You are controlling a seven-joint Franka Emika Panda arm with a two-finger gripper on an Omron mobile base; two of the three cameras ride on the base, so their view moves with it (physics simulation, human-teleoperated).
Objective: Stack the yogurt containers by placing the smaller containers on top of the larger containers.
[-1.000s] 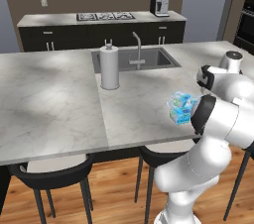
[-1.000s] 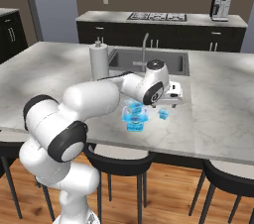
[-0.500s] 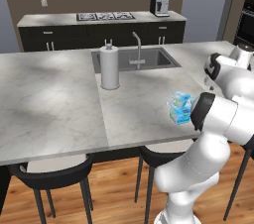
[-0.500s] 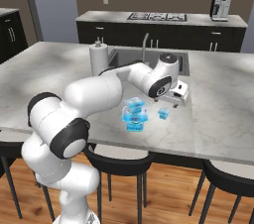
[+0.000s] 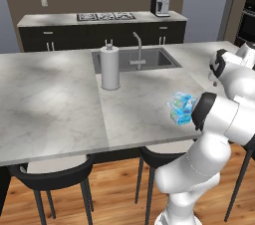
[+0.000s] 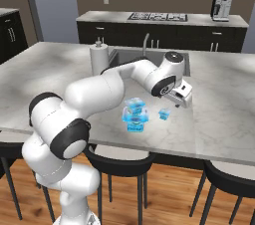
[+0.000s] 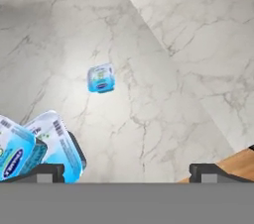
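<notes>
The smaller yogurt pack (image 7: pixel 101 78), light blue and white, lies alone on the marble in the upper middle of the hand view. It also sits on the counter (image 6: pixel 164 114) just right of the larger pack. The larger teal pack (image 6: pixel 135 116) stands near the counter's front edge (image 5: pixel 182 108) and shows at the lower left of the hand view (image 7: pixel 42 143). My gripper (image 6: pixel 180 100) hovers above and slightly right of the small pack. It is open (image 7: pixel 127 173), its fingertips (image 7: pixel 47 171) wide apart with nothing between them.
A tall white paper-towel roll (image 5: pixel 110 67) stands left of the sink (image 5: pixel 144 59) with its faucet. The counter's front edge (image 7: pixel 218 156) runs close to the packs, with wooden floor beyond it. Black stools (image 6: pixel 234 179) stand under the overhang.
The hand has drifted slightly to the right above the counter. Both yogurt packs stay where they were.
</notes>
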